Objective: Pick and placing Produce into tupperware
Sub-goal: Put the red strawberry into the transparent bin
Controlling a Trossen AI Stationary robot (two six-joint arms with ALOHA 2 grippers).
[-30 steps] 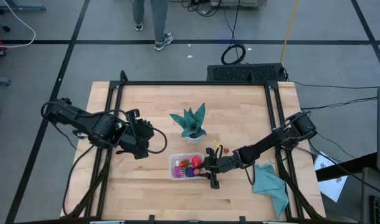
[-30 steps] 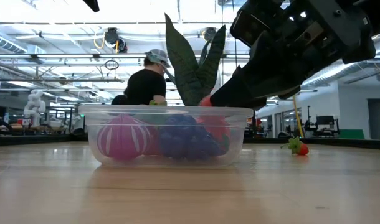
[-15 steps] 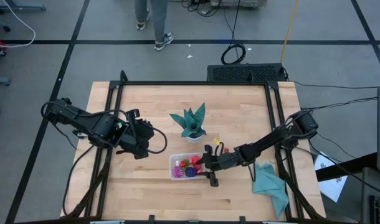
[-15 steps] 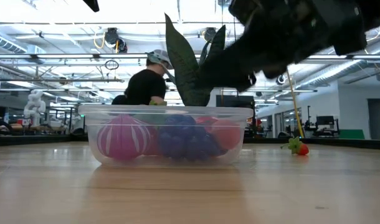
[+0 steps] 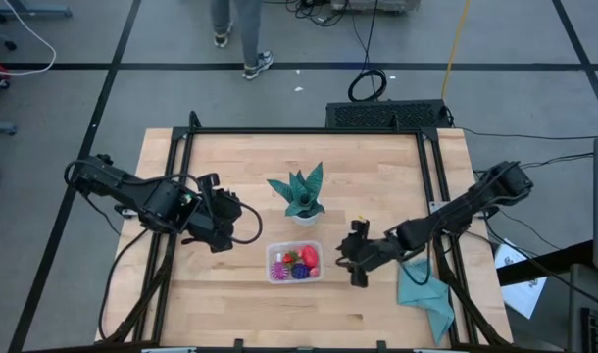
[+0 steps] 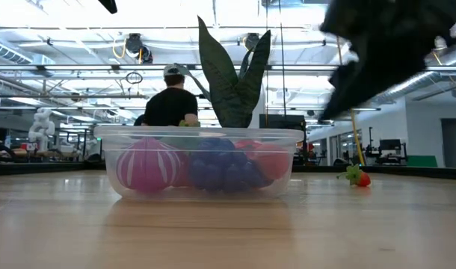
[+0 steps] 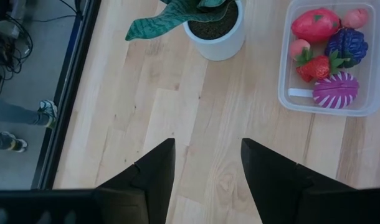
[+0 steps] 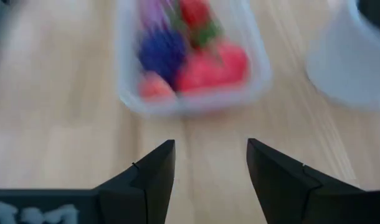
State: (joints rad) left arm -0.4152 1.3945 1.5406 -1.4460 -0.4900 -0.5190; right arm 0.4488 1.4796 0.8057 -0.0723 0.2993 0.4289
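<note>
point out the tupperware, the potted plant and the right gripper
tupperware (image 5: 319, 261): high view, its right rim.
potted plant (image 7: 222, 32): left wrist view, its white pot wall.
right gripper (image 8: 210, 163): right wrist view, midway between its open fingertips.

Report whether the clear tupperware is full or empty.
Partly full: the clear rectangular plastic tupperware holds a striped pink-purple ball, dark purple piece and red strawberry.

Fruit-filled tupperware (image 7: 288, 74) beside white pot (image 7: 218, 34)
</note>
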